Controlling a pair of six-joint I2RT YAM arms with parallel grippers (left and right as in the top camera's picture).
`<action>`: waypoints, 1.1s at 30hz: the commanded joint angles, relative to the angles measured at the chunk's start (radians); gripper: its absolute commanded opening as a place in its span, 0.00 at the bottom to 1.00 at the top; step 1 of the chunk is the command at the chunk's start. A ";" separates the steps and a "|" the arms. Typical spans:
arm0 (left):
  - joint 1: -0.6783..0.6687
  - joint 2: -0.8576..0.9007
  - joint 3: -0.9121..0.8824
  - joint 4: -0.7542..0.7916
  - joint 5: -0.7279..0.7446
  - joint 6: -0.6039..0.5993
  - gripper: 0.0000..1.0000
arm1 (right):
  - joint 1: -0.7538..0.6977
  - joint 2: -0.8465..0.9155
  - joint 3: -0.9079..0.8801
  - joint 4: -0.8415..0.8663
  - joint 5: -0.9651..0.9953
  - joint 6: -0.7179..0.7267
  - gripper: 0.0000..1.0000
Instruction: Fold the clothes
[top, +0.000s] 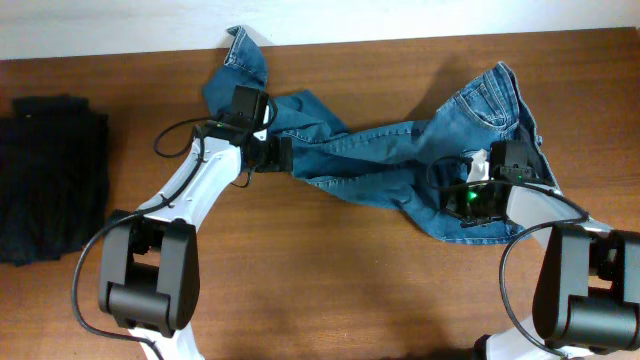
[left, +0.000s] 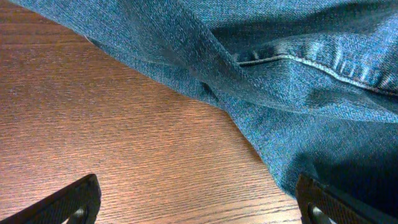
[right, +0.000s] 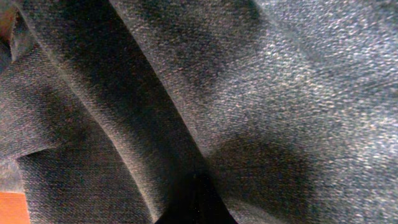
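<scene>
The blue denim jeans (top: 380, 150) lie crumpled across the back of the wooden table (top: 300, 280), one leg running up to the far edge at the left, the waistband and a pocket at the right. My left gripper (top: 280, 153) sits at the left leg. In the left wrist view it (left: 199, 202) is open, low over bare wood, with the denim (left: 298, 74) at its right finger. My right gripper (top: 478, 172) rests on the waist end. Denim (right: 280, 93) fills the right wrist view, and its folds run into the dark closed fingertips (right: 193, 214).
A black folded garment pile (top: 50, 180) lies at the table's left edge. The table's far edge meets a white wall (top: 400, 20) just behind the jeans. Black cables loop beside both arms.
</scene>
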 joint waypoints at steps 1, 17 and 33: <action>0.004 0.009 -0.008 -0.006 0.008 -0.010 0.99 | 0.031 0.127 -0.114 -0.057 0.051 0.005 0.05; 0.004 0.009 -0.008 -0.111 0.008 -0.032 0.99 | 0.031 0.127 -0.114 -0.057 0.051 0.005 0.05; 0.026 0.009 -0.009 -0.018 0.000 -0.195 0.99 | 0.031 0.127 -0.114 -0.056 0.059 0.005 0.05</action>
